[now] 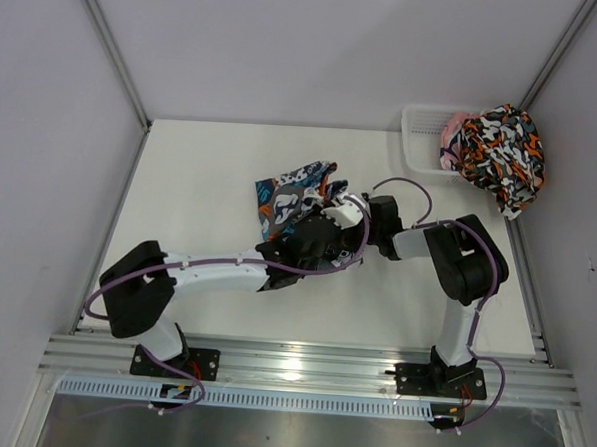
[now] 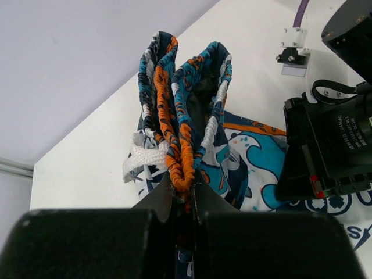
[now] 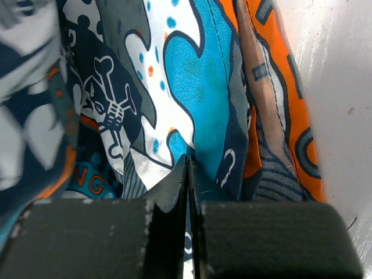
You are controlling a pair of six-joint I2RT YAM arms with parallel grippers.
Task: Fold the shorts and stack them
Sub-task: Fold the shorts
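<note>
Left wrist view: teal shorts (image 2: 187, 110) clamped by left gripper (image 2: 183, 190) at bunched elastic edge, mid-surface (image 1: 200, 188). Right gripper (image 3: 188, 167) closed on same fabric.

Risk: thick elastic slipped from jaws, or cloth overstretched if arms are pulled apart.

Blotched shorts (image 1: 502, 154) draped over basket (image 1: 422, 125), far right.

Hidden: leg edges and grip points covered by arms in top view.

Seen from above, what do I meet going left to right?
Black elbow of the left arm → teal-blue, orange and white printed fabric shorts → white plastic mesh basket → orange, black, white and grey blotched fabric shorts.
</note>
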